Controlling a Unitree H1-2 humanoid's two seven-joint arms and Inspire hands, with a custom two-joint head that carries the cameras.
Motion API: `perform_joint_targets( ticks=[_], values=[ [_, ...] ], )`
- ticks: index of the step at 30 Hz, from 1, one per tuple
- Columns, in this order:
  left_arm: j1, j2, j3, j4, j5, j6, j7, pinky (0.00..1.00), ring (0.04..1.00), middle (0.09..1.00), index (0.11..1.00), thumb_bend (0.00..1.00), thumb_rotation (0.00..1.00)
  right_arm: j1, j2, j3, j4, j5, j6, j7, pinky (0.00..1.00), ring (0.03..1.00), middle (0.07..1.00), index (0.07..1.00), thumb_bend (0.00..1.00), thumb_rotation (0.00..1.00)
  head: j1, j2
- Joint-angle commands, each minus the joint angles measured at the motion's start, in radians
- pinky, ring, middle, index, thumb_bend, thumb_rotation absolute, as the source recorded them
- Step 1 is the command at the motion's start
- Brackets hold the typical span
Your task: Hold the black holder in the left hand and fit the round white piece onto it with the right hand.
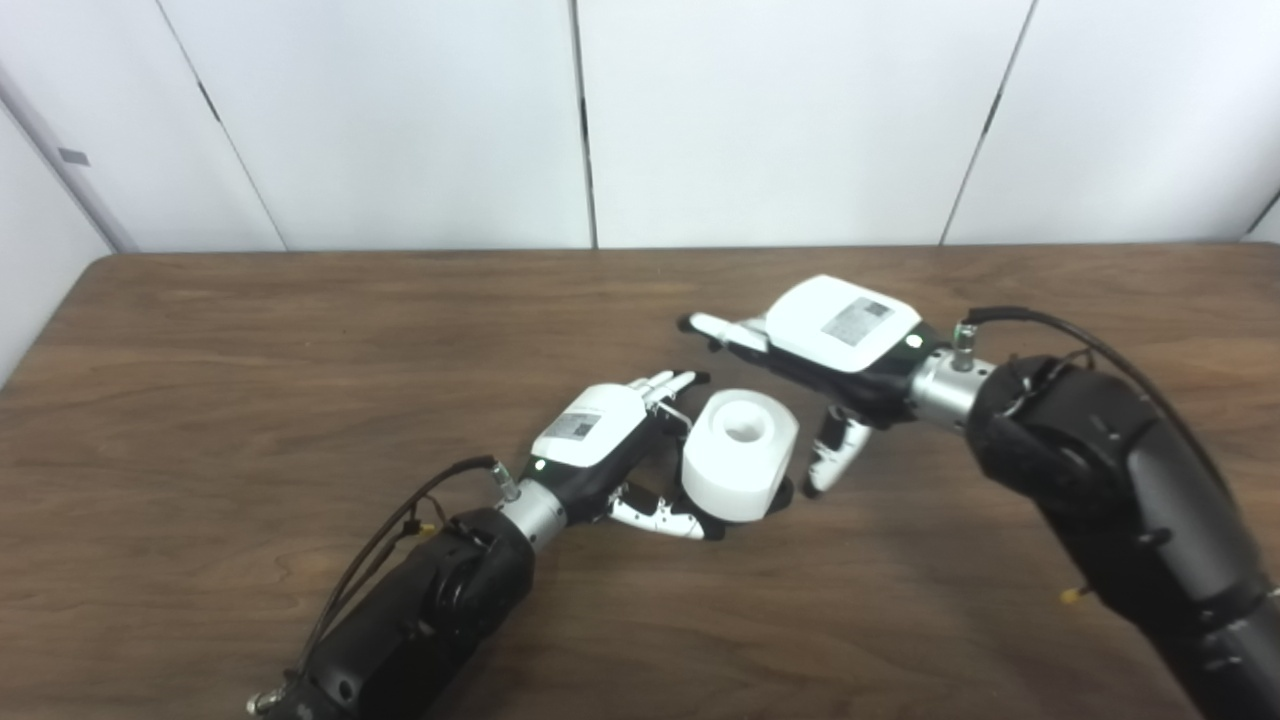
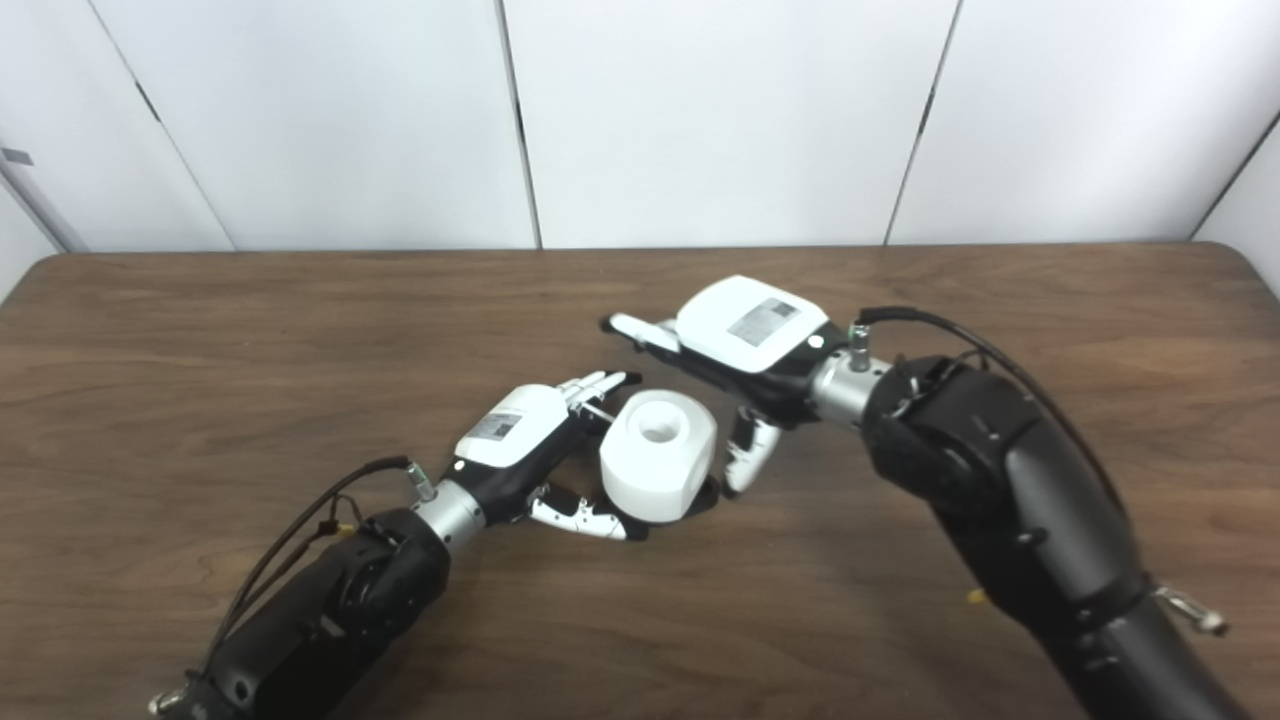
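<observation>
Left robot hand [image 1: 600, 440] gripping black holder under round white piece [image 1: 740, 455]; right robot hand [image 1: 840, 350] spread beside.

Each arm is a glossy black shell ending in a silver metal wrist collar. The left hand [image 1: 590, 435] and right hand [image 1: 845, 335] each have a white back plate with a grey printed label, a small green light near the wrist, and white fingers with black tips. Thin black cables loop from each forearm to a plug at the wrist.

table [image 1: 300, 330] bare around hands; white piece [image 1: 740, 455] between.
</observation>
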Motion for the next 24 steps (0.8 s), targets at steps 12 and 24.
perform_joint_targets(
  ticks=[12,24],
  values=[
    [0.053,0.019,-0.054,0.044,0.019,0.011,-0.141,0.95,0.982,0.973,0.486,0.52,0.07,-0.052,-0.061,-0.045,-0.073,0.019,0.014,0.072,0.77,0.847,0.910,0.986,0.95,0.12,-0.003,0.000],
    [0.049,0.018,-0.054,0.062,0.022,-0.005,-0.130,0.94,0.977,0.970,0.486,0.52,0.07,-0.043,-0.035,-0.141,-0.022,0.071,0.015,-0.056,0.66,0.769,0.816,0.863,0.87,0.08,-0.018,-0.014]
  ],
)
